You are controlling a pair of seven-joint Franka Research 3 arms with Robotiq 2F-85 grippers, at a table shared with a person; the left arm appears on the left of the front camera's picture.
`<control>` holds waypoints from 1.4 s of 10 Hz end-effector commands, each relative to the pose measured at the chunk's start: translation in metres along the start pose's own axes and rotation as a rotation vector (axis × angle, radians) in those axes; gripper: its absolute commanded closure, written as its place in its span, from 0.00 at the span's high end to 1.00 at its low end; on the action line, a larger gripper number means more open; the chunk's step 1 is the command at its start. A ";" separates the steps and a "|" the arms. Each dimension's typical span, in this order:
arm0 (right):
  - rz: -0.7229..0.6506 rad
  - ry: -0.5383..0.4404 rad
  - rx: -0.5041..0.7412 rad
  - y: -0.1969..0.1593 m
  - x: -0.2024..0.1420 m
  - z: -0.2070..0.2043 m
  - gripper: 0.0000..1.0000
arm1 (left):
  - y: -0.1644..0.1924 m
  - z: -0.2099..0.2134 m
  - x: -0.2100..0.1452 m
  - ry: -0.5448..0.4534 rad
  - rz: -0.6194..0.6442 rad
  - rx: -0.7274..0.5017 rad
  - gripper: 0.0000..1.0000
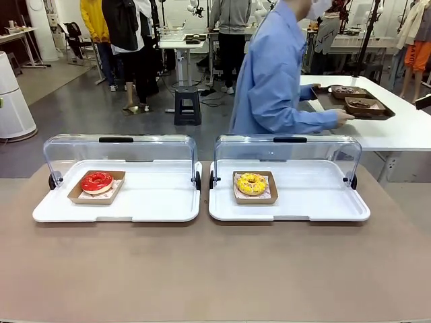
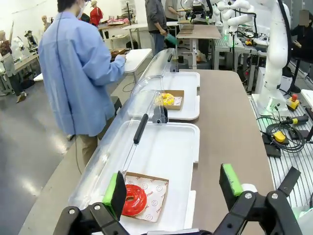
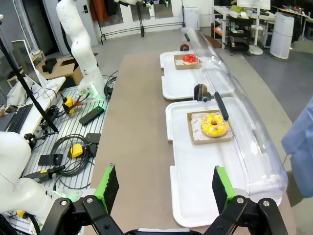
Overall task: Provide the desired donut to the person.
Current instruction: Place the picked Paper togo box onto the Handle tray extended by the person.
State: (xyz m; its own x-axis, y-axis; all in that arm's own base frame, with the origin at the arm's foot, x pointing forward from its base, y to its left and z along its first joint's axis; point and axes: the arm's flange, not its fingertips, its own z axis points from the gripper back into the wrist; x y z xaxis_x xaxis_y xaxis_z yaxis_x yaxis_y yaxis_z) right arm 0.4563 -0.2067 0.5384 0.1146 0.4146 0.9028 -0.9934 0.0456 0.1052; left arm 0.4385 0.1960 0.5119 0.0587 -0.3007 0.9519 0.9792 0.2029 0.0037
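A red glazed donut (image 1: 97, 182) lies in a cardboard tray on the left white tray (image 1: 155, 202); a yellow donut (image 1: 252, 184) lies in a cardboard tray on the right white tray (image 1: 316, 198). Both clear lids stand raised at the back. The person (image 1: 279, 74) in a light blue shirt stands beyond the table, turned away, with a hand on a dark tray (image 1: 357, 104) on a side table. My left gripper (image 2: 173, 188) hangs open off to the side of the left tray. My right gripper (image 3: 166, 186) is open, high up off to the side of the right tray, short of the yellow donut (image 3: 214, 124).
The brown table (image 1: 215, 269) is bare in front of the trays. A white side table (image 1: 397, 131) stands at the back right. The raised clear lids (image 1: 121, 151) stand along the trays' far edges. Cables and boxes (image 3: 73, 147) lie beside the right arm's base.
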 end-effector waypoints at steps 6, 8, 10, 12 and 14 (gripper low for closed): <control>0.004 -0.007 0.006 -0.001 0.002 0.001 1.00 | -0.001 0.002 0.001 -0.002 -0.003 0.005 1.00; 0.004 -0.007 0.006 -0.001 0.002 0.001 1.00 | -0.001 0.002 0.001 -0.002 -0.003 0.005 1.00; 0.004 -0.007 0.006 -0.001 0.002 0.001 1.00 | -0.001 0.002 0.001 -0.002 -0.003 0.005 1.00; 0.004 -0.007 0.006 -0.001 0.002 0.001 1.00 | -0.001 0.002 0.001 -0.002 -0.003 0.005 1.00; 0.004 -0.007 0.006 -0.001 0.002 0.001 1.00 | -0.001 0.002 0.001 -0.002 -0.003 0.005 1.00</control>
State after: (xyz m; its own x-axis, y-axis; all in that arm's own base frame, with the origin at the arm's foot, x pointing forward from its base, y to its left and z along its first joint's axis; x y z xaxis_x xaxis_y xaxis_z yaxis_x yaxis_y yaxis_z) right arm 0.4563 -0.2067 0.5384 0.1146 0.4146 0.9028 -0.9934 0.0456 0.1052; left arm 0.4385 0.1961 0.5119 0.0587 -0.3007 0.9519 0.9792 0.2029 0.0037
